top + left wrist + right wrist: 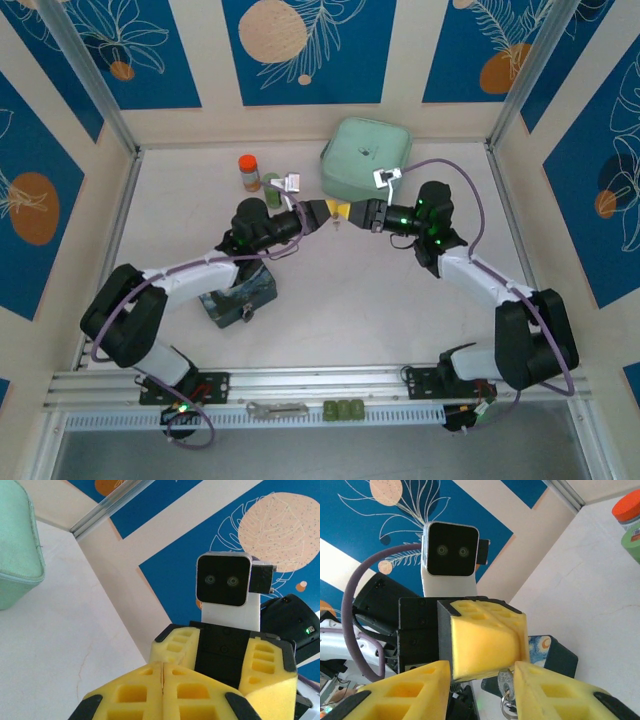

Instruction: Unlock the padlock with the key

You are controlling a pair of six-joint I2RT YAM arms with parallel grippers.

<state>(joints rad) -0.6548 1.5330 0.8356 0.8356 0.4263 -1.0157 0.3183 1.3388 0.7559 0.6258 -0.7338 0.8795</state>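
My left gripper (325, 212) is held above the table's middle with its yellow fingers (480, 640) pressed shut. From their tips hangs the small silvery key (505, 681) on a ring, its blade hidden between the pads. My right gripper (482, 672) faces it tip to tip and is open, one finger on each side of the left fingertips and the key, the right-hand finger almost touching the key. In the left wrist view the left gripper (162, 667) shows only a thin seam. A small grey piece (246, 313) on the near side of the starry-night tin (240, 295) may be the padlock.
A mint-green case (365, 155) lies at the back of the table. An orange-capped bottle (249, 170) and a small green item (270, 182) stand to its left. A flat grey tool (275, 408) and green blocks (345, 410) rest on the front rail.
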